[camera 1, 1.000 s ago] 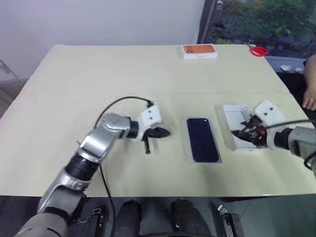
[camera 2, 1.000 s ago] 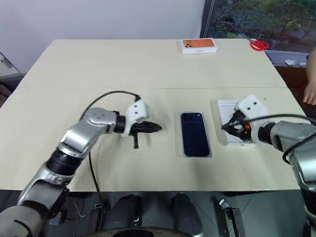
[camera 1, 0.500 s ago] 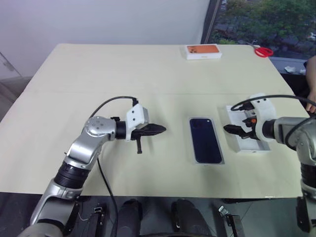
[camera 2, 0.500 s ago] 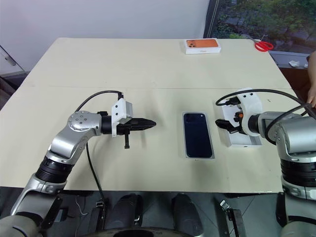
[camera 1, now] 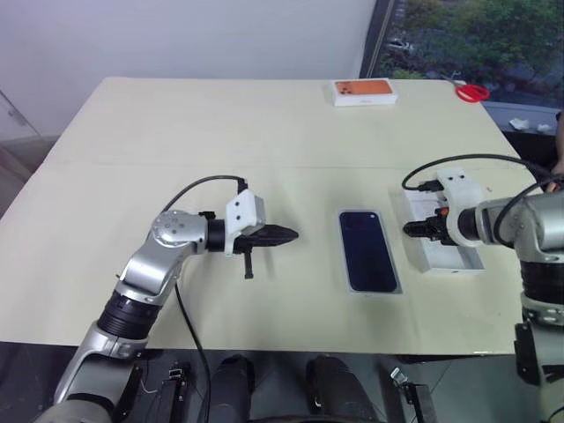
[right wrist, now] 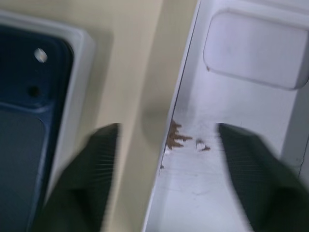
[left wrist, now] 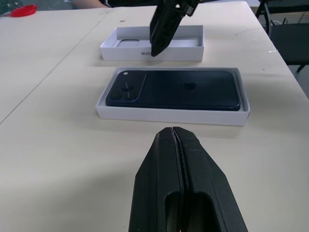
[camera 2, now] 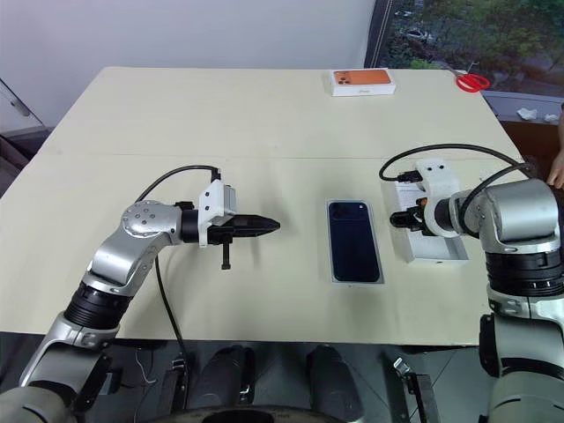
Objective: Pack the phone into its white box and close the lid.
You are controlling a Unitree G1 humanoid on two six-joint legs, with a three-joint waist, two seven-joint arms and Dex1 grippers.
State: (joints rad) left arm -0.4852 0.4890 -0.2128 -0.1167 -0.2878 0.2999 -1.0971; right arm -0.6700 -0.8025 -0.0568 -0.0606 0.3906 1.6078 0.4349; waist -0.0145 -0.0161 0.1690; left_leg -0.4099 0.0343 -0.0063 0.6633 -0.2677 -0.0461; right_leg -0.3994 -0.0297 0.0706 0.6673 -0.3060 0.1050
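Left wrist view: the phone [left wrist: 183, 89] is seen lying in its white box [left wrist: 169, 115] on the tabletop [camera 1: 176, 132]. Beside that box, the lid [left wrist: 186, 44] is straddled at its near wall by the right gripper [right wrist: 164, 145], fingers [right wrist: 84, 169] spread. The left gripper [left wrist: 177, 140] is clenched empty near the box's other side.

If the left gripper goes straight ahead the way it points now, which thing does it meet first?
Most likely the white box with the phone lying in it: the left gripper, its fingers shut, points level at the box's long side wall. Its height above the table is hard to judge, so it might pass over the rim.
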